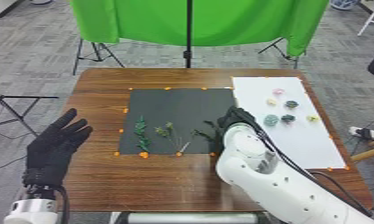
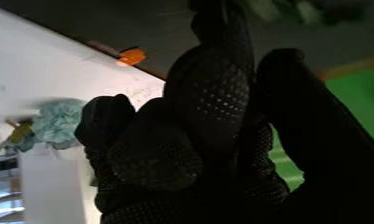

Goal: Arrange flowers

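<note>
Well, leafy sprig (image 1: 206, 132) lies close at left of right robot hand (image 1: 238, 118); that hand is nearly closed, can't tell whether it grips anything. Left robot hand (image 1: 57, 149) is mostly closed, empty. Stem likely light, bendy: pinch low, spare leaves.

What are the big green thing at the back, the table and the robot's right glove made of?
The green backdrop looks like soft, matte cloth, because it hangs in folds. The table seems to be wood: it's brown with streaky grain. The glove on the right hand looks like dull black fabric; its dotted patch could be mesh or something rubbery.
</note>
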You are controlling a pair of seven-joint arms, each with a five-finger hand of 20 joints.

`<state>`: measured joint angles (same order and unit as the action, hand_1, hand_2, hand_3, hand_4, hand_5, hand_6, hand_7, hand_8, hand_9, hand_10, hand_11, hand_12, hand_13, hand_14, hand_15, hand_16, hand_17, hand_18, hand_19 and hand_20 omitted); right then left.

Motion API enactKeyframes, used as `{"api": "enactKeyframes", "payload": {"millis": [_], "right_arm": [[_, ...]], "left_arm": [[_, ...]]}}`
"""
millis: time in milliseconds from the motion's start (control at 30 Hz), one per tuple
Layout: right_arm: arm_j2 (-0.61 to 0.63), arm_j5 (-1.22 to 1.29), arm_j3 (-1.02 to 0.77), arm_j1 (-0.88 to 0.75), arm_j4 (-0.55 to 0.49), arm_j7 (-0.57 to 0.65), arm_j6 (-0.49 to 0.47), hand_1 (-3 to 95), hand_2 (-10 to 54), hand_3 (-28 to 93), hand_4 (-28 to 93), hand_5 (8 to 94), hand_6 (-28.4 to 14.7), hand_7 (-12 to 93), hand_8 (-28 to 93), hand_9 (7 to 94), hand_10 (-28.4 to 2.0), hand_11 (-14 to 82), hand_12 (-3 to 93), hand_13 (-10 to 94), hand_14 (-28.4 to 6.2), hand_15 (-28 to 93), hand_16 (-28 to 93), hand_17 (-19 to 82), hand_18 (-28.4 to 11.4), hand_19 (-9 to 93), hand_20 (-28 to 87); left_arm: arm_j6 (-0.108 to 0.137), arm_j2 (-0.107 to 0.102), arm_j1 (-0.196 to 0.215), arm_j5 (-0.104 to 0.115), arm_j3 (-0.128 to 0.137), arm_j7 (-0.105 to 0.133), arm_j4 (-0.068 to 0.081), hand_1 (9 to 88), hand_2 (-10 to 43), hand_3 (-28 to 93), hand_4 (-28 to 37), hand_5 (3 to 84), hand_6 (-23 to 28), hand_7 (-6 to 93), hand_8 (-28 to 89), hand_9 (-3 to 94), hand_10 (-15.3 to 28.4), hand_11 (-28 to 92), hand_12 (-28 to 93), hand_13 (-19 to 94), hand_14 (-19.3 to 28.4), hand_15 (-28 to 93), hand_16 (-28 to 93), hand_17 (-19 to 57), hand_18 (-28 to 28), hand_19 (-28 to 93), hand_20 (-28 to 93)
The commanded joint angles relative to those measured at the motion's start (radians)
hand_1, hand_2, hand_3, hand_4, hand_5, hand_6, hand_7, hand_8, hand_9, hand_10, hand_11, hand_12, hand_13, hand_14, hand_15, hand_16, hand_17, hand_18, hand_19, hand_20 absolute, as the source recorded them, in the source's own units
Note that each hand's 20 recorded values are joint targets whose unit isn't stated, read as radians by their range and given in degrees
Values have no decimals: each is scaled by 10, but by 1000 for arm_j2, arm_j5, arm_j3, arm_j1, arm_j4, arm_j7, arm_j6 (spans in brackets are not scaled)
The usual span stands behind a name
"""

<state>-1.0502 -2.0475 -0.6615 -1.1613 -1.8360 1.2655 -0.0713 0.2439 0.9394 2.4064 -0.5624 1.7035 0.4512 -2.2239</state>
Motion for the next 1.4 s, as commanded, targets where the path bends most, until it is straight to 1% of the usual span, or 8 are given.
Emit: {"api": "enactKeyframes", "payload": {"millis": [33, 300, 800, 933, 1000, 1100, 1200, 1400], "right_arm": [[8, 35, -13, -45, -52, -3, -92, 337, 79, 712, -232, 937, -16, 281, -158, 937, -121, 528, 151, 889, -108, 746, 227, 447, -284, 932, 460], [-5, 29, -11, -79, -72, -29, -72, 312, 91, 693, -224, 937, -27, 209, -153, 937, -132, 489, 159, 874, -118, 739, 229, 431, -284, 932, 444], [80, -14, -78, -169, -172, -42, -57, 288, 107, 681, -222, 931, -34, 166, -144, 937, -138, 461, 159, 871, -117, 729, 223, 426, -284, 932, 431], [122, -42, -69, -196, -184, -78, 111, 275, 106, 682, -221, 911, -40, 156, -141, 937, -140, 445, 161, 860, -118, 732, 225, 418, -284, 932, 427], [141, -65, -49, -203, -181, -117, 278, 260, 110, 683, -224, 899, -42, 149, -138, 937, -141, 435, 167, 849, -119, 737, 226, 407, -284, 932, 420], [152, -139, -20, -181, -170, -108, 368, 232, 118, 682, -232, 878, -49, 139, -130, 937, -143, 409, 182, 835, -122, 741, 223, 391, -284, 932, 402], [168, -151, -48, -181, -184, -101, 377, 226, 119, 688, -231, 877, -48, 138, -126, 937, -141, 406, 187, 833, -122, 743, 219, 389, -284, 932, 399], [226, -140, -100, -160, -154, -109, 360, 240, 82, 714, -222, 832, -48, 126, -118, 895, -149, 369, 192, 782, -133, 729, 208, 347, -284, 907, 371]], "left_arm": [[0, 19, 9, -11, 9, -20, -4, 230, 82, 792, -272, 413, 101, 107, -89, 385, 212, 240, 110, 261, 284, 508, -84, -90, 264, 548, 116], [-10, 35, 2, -23, 12, -40, -3, 233, 82, 792, -270, 413, 101, 107, -89, 384, 211, 240, 111, 261, 284, 508, -85, -90, 263, 548, 116], [-9, 39, 7, -24, 13, -41, -2, 236, 83, 791, -266, 414, 101, 108, -89, 385, 212, 240, 111, 261, 284, 509, -86, -90, 263, 549, 115], [-14, 43, 0, -27, 9, -53, 2, 236, 83, 791, -265, 414, 101, 108, -89, 385, 212, 240, 111, 261, 284, 509, -86, -90, 263, 549, 115], [-17, 47, -1, -29, 8, -54, 3, 236, 83, 791, -265, 414, 102, 108, -89, 385, 212, 240, 111, 261, 284, 509, -86, -90, 263, 550, 115], [-21, 49, -9, -31, 4, -60, 6, 236, 83, 790, -265, 415, 102, 108, -89, 385, 212, 240, 111, 261, 284, 510, -86, -90, 263, 549, 115], [-25, 45, -9, -30, -1, -55, 8, 236, 83, 791, -265, 414, 102, 107, -89, 384, 212, 240, 111, 261, 284, 510, -86, -90, 263, 550, 115], [-39, 60, -22, -41, 8, -75, 17, 236, 84, 790, -266, 414, 102, 107, -89, 384, 212, 239, 110, 261, 284, 511, -86, -90, 263, 550, 114]]}}
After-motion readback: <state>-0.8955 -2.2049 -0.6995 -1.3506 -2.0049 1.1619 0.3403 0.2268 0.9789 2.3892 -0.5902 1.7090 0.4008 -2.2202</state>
